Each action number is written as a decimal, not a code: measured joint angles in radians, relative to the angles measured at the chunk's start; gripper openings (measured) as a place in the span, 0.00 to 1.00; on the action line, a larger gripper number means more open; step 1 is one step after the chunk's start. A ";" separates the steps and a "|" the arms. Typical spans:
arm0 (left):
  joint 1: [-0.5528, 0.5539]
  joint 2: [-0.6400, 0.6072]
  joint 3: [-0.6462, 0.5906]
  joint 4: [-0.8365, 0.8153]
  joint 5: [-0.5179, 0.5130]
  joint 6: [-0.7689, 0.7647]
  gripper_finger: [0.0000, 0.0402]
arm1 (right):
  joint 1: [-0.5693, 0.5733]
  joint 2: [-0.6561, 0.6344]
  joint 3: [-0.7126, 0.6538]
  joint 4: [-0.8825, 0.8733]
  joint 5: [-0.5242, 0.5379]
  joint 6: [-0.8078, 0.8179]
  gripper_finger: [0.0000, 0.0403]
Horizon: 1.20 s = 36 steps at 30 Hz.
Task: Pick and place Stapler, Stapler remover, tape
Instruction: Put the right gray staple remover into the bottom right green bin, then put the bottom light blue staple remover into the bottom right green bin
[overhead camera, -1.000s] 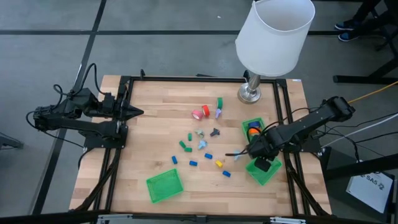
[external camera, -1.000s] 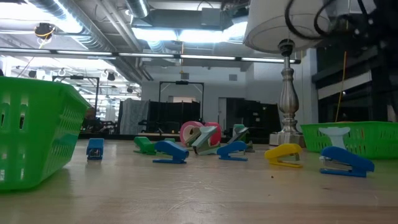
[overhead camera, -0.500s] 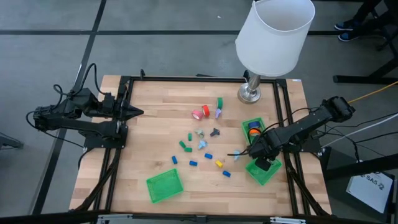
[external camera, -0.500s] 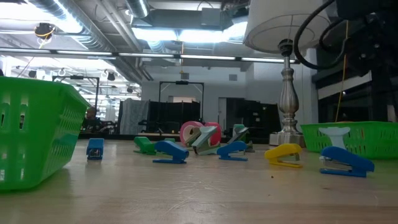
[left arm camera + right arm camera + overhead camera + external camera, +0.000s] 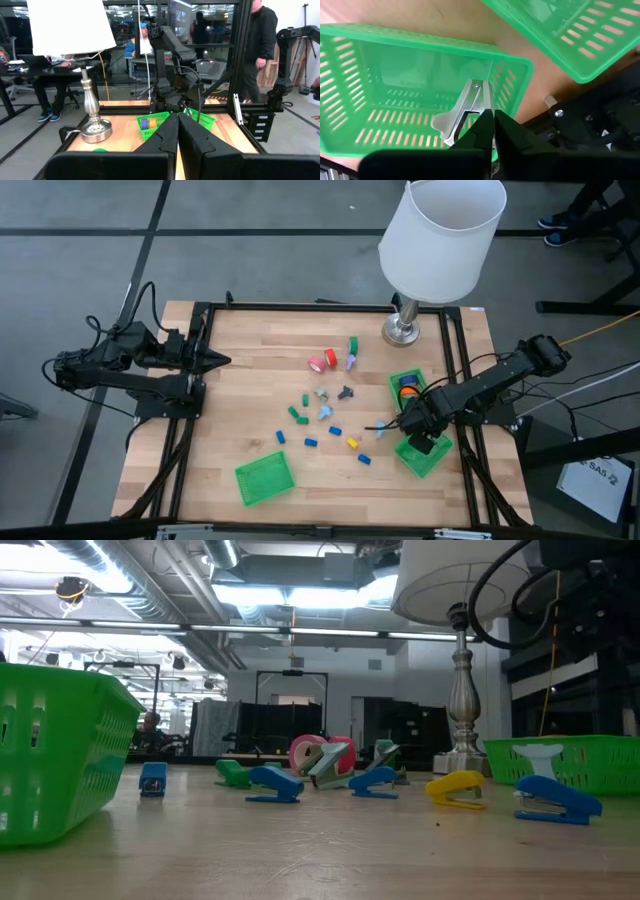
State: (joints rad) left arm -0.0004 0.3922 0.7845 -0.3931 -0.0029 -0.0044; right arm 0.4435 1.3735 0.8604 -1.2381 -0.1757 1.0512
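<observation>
My right gripper hangs over the near green basket at the table's right side and is shut on a silver staple remover. My left gripper waits shut at the table's left edge. Red and pink tape rolls lie at mid-table toward the far edge. More rolls sit in a second green basket. Small blue staplers, a yellow one, green ones and a dark staple remover lie scattered on the wood. My right gripper pinches the staple remover by one of its metal arms between the two fingertips, coming from above and pointing down. The rest of the remover sticks out to one side of the fingers, over the basket's floor. Whether it touches the floor cannot be told.
A lamp with a white shade stands on its metal base at the far right. A third green basket lies near the near edge. People are in the room beyond the table's right side.
My right arm has shifted a little above the right-hand basket; in the low view its upper part and cable stand differently than a second ago. Nothing on the table has moved.
</observation>
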 joint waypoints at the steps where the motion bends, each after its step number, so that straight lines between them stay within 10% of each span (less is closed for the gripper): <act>1: 0.000 0.000 0.000 0.000 0.000 0.000 0.02 | 0.000 0.000 0.000 0.000 0.000 0.006 0.05; 14: 0.000 0.000 0.000 0.000 0.000 0.000 0.02 | 0.000 0.000 0.003 -0.008 -0.060 0.014 0.28; 36: 0.000 0.000 0.000 0.000 0.000 0.000 0.02 | -0.069 0.000 0.187 0.089 0.129 -0.090 0.29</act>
State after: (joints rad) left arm -0.0004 0.3921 0.7845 -0.3931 -0.0029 -0.0044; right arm 0.3749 1.3739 1.0470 -1.1489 -0.0465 0.9611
